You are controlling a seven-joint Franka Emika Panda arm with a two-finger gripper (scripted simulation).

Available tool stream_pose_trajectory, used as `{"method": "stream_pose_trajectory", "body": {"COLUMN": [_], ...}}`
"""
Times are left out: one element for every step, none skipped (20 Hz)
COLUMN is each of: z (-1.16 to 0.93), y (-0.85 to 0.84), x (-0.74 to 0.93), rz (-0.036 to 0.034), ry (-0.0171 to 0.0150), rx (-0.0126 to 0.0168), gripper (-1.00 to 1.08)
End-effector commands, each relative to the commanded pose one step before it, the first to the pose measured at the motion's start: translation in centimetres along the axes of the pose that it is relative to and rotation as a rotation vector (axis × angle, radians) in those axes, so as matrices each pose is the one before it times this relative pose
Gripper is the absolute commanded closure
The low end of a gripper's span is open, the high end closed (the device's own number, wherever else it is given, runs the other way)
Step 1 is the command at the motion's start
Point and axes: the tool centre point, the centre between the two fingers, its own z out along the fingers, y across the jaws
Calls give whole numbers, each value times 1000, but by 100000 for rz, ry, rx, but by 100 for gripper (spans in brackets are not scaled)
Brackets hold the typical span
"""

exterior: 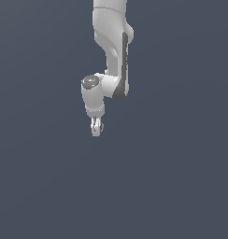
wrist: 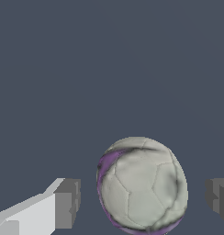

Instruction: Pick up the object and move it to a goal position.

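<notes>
While the gripper stands open, its fingers flank the soccer ball without touching, the ball about midway between them. A sound grasp probably needs staying centred on the ball while closing evenly.

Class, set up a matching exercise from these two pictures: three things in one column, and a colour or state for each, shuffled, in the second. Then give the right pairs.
Column one:
1. ball
2. gripper
3. arm

Column two:
A. white, reaching down from the top of the exterior view
B. open, with a finger on either side of the round object and a gap between
C. pale grey-white with cracked panel lines and purple patches

Pairs: 1-C, 2-B, 3-A
</notes>
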Motion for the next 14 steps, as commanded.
{"method": "stream_pose_trajectory", "body": {"z": [915, 242, 188, 134, 80, 27, 0, 0, 0, 0, 0, 0, 0, 0], "y": [1, -6, -5, -4, -3, -1, 0, 0, 0, 0, 0, 0, 0, 0], "x": [11, -14, -11, -8, -5, -2, 0, 0, 0, 0, 0, 0, 0, 0], "rz": [126, 0, 0, 0, 0, 0, 0, 0, 0, 0, 0, 0, 0, 0], "ry": [-18, 0, 0, 0, 0, 0, 0, 0, 0, 0, 0, 0, 0, 0], "rx": [53, 0, 0, 0, 0, 0, 0, 0, 0, 0, 0, 0, 0, 0], "gripper": [-92, -92, -92, -92, -92, -92, 108, 108, 108, 108, 108, 108, 108, 108]}}
